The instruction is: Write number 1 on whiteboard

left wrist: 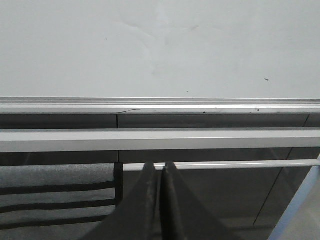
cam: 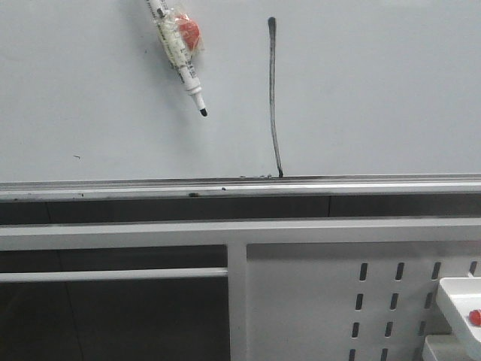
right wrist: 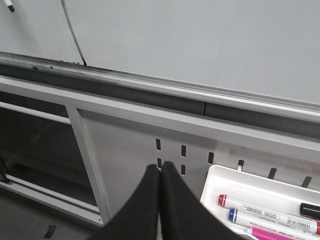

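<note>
- The left gripper (left wrist: 160, 172) had its jaws pressed together with nothing between them, low before the frame beneath the whiteboard (left wrist: 160, 50).
- The right gripper (right wrist: 160, 175) was likewise closed and empty, hanging in front of the white slotted panel (right wrist: 130, 150), just beside a white tray (right wrist: 225, 176) of markers.
- In the tray lay a red-capped marker (right wrist: 240, 202), a blue-capped one (right wrist: 260, 216) and a pink one (right wrist: 285, 232).
- The number 1 (cam: 273, 98) stood on the board as one long black stroke, thick at the top, thinning down to the silver rail (cam: 240, 186).
- A black-tipped marker (cam: 179, 56) hung against the board to the left of the stroke, perhaps taped there; the front view was too coarse to settle it.
- By my reading the writing step was finished, and both arms looked parked clear of the board.
- Any next move called only for keeping the arms away from the fresh ink.
</note>
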Action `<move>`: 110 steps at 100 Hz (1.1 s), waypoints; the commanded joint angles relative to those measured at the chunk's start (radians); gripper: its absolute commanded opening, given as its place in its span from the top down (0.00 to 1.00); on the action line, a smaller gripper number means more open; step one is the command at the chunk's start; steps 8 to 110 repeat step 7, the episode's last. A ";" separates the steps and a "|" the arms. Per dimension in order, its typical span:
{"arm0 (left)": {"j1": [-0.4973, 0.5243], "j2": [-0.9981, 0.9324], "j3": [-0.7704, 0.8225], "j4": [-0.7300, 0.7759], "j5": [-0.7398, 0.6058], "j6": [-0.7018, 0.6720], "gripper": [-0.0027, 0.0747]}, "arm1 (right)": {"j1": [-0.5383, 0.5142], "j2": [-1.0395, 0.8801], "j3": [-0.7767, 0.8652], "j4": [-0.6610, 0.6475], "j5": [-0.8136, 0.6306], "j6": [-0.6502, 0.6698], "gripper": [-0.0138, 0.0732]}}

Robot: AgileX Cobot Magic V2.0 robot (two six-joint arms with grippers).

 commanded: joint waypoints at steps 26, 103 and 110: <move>0.003 -0.022 0.036 -0.012 -0.041 -0.009 0.99 | -0.005 -0.017 0.014 -0.011 -0.027 0.000 0.90; 0.003 -0.022 0.036 -0.012 -0.041 -0.009 0.99 | -0.005 -0.017 0.014 -0.011 -0.027 0.000 0.90; 0.003 -0.022 0.036 -0.012 -0.041 -0.009 0.99 | -0.005 -0.017 0.014 -0.011 -0.027 0.000 0.90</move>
